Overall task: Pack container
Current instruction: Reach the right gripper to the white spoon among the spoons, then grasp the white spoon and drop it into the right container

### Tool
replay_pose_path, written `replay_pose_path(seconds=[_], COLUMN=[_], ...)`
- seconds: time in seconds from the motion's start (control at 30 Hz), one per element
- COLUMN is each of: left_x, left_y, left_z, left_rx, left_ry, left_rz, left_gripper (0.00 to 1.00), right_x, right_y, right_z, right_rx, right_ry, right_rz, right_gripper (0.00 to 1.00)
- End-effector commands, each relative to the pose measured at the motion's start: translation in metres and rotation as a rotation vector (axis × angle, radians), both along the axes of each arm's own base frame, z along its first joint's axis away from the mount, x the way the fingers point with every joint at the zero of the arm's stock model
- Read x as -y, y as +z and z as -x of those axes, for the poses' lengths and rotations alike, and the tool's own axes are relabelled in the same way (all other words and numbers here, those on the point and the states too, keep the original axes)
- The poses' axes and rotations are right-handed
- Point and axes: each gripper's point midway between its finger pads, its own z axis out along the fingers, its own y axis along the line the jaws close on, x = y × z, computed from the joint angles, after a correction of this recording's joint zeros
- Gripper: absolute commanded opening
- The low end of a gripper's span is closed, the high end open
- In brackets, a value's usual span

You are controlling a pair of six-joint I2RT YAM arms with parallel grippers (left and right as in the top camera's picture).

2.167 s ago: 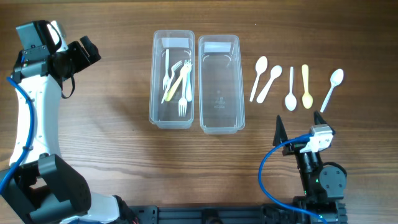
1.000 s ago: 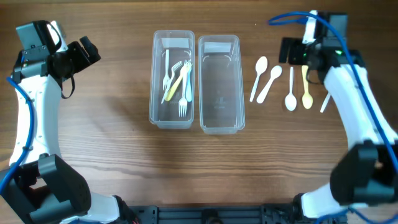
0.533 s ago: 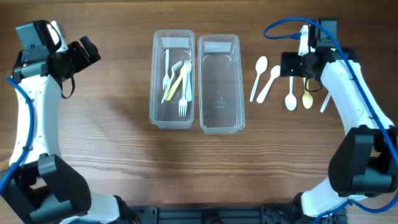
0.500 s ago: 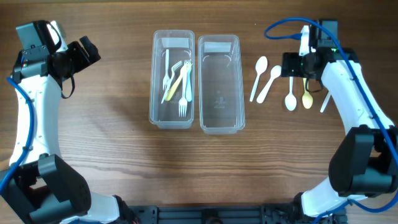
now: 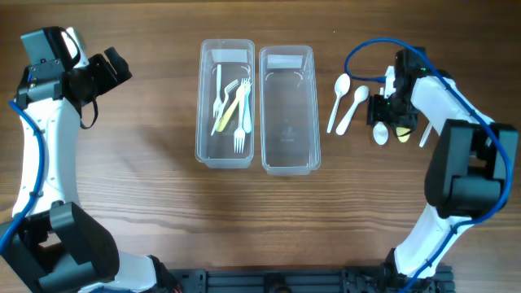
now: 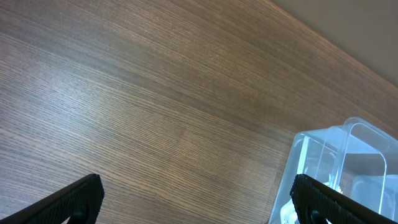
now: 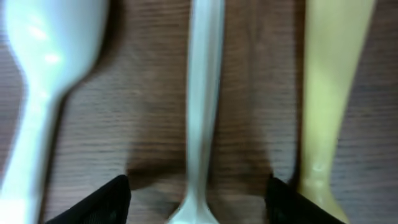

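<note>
Two clear containers stand side by side. The left container (image 5: 224,150) holds several plastic forks (image 5: 230,106); the right container (image 5: 287,159) is empty. Several spoons lie in a row to the right: two white ones (image 5: 338,99) (image 5: 353,107), a white spoon (image 5: 380,133), a yellow spoon (image 5: 404,133) and another white one (image 5: 423,136). My right gripper (image 5: 384,108) is open and low over the row. In the right wrist view its fingers (image 7: 199,194) straddle the white spoon's handle (image 7: 204,74), with the yellow spoon (image 7: 333,74) beside it. My left gripper (image 5: 111,68) is open and empty at the far left.
The left wrist view shows bare wood between the fingers (image 6: 199,205) and a corner of the left container (image 6: 348,162) at the right. The right arm and its blue cable (image 5: 358,57) hang over the spoon row.
The right arm rose from the table's front edge, swung to the spoon row, and dropped low over the white spoon's handle. The left arm has not moved.
</note>
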Motion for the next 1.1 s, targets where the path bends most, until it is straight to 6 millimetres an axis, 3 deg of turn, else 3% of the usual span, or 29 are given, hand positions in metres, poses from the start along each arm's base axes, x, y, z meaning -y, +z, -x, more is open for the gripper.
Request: replay_pose_path(seconds=[0.0, 0.03, 0.13, 0.3, 0.43, 0.53, 0.63, 0.73, 0.8, 0.97, 1.07], left_x=[-0.002, -0.002, -0.002, -0.002, -0.002, -0.002, -0.002, -0.002, -0.002, -0.002, -0.002], left_y=[0.019, 0.019, 0.019, 0.019, 0.019, 0.019, 0.019, 0.019, 0.019, 0.019, 0.019], left_z=[-0.001, -0.001, -0.001, -0.001, -0.001, -0.001, -0.001, -0.001, -0.001, -0.001, -0.001], left_rx=[0.043, 0.043, 0.043, 0.043, 0.043, 0.043, 0.043, 0.043, 0.043, 0.043, 0.043], left_ry=[0.007, 0.007, 0.007, 0.007, 0.007, 0.007, 0.007, 0.007, 0.007, 0.007, 0.007], left_rz=[-0.009, -0.009, -0.009, -0.009, -0.009, -0.009, -0.009, -0.009, -0.009, -0.009, -0.009], left_gripper=[1.0, 1.0, 1.0, 1.0, 1.0, 1.0, 1.0, 1.0, 1.0, 1.0, 1.0], right_x=[-0.007, -0.007, -0.007, -0.006, -0.005, -0.005, -0.02, -0.053, -0.087, -0.188, -0.222], right_y=[-0.021, -0.022, -0.023, -0.018, 0.01, 0.068, 0.132, 0.175, 0.189, 0.184, 0.176], right_z=[0.008, 0.008, 0.008, 0.007, -0.011, -0.043, -0.067, -0.077, -0.077, -0.06, -0.05], right_rx=[-0.054, -0.056, -0.056, -0.059, -0.02, 0.102, 0.231, 0.319, 0.353, 0.331, 0.332], right_ry=[0.004, 0.004, 0.002, 0.001, 0.002, 0.009, 0.027, 0.064, 0.095, 0.224, 0.296], right_rz=[-0.038, -0.038, -0.038, -0.038, -0.034, -0.029, -0.053, -0.1, -0.146, -0.229, -0.24], right_gripper=[0.64, 0.53, 0.06, 0.04, 0.04, 0.04, 0.04, 0.04, 0.04, 0.04, 0.04])
